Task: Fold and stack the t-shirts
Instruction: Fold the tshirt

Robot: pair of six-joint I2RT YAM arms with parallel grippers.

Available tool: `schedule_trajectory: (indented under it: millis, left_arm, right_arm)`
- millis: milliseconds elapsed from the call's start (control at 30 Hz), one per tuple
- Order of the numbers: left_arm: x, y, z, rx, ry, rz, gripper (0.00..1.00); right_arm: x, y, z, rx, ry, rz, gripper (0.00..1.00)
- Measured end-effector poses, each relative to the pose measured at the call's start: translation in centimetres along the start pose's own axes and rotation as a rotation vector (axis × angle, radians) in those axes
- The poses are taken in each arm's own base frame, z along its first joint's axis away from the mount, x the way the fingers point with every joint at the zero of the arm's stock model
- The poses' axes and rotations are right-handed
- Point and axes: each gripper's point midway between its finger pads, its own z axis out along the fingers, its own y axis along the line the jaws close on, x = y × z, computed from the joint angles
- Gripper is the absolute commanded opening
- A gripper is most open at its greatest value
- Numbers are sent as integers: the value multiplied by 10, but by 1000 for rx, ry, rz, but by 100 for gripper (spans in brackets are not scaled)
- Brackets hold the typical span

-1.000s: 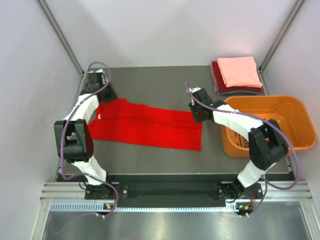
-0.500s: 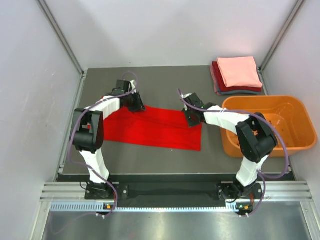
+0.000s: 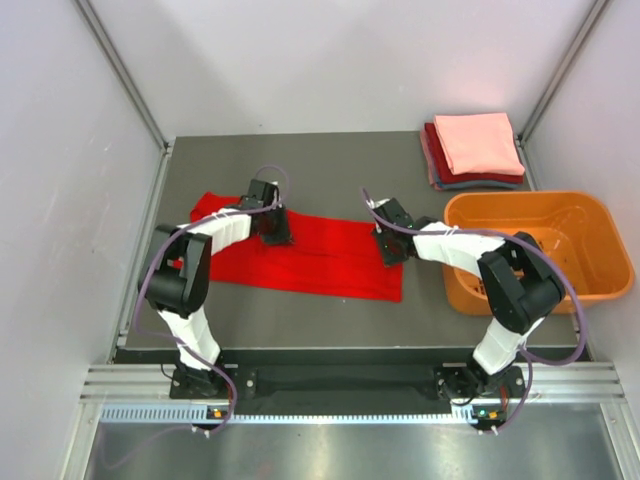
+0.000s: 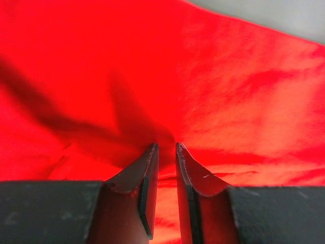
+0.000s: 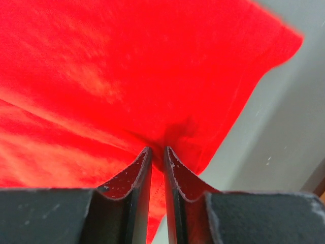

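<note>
Currently right jaws pinch red t-shirt (image 3: 320, 262) spread on table (image 3: 310, 165).

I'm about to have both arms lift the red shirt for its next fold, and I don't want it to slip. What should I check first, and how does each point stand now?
1. Left end effector gripping the red t-shirt: not yet, the cloth lies beneath its nearly closed tips.
2. Right end effector gripping the shirt near its right edge: ok, the cloth puckers at the tips.
3. How many cloth layers the right pinch holds: cannot tell.
4. Orange basket apart from the shirt: ok, bare table lies between them.
5. Folded stack out of the way, in the far right corner: ok.
</note>
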Motion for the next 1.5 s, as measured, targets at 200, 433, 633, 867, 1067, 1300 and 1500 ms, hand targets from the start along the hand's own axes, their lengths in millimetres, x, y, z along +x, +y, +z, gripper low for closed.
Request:
schedule_trajectory:
  millis: [200, 433, 633, 867, 1067, 1300, 1500]
  left_arm:
    - [-14, 15, -18, -129, -43, -14, 32]
    - [-122, 61, -71, -273, -276, -63, 32]
    - [-145, 179, -100, -312, -292, -245, 32]
    - [-152, 201, -69, -251, -219, -242, 33]
    - [-141, 200, -54, -221, -166, -240, 33]
    - [-136, 205, -51, -243, -149, -236, 32]
    - [-132, 210, -52, -274, -141, -232, 11]
  right_arm:
    - [8, -2, 1, 11, 5, 14, 18]
    - [2, 0, -9, 11, -8, 28, 22]
    - [-37, 22, -24, -38, -98, 17, 22]
    - [-57, 36, -29, -68, -139, 5, 23]
    - [-52, 36, -23, -64, -118, -8, 23]
    - [-48, 37, -17, -62, -101, -19, 23]
    - [-47, 37, -16, -62, -96, -21, 23]
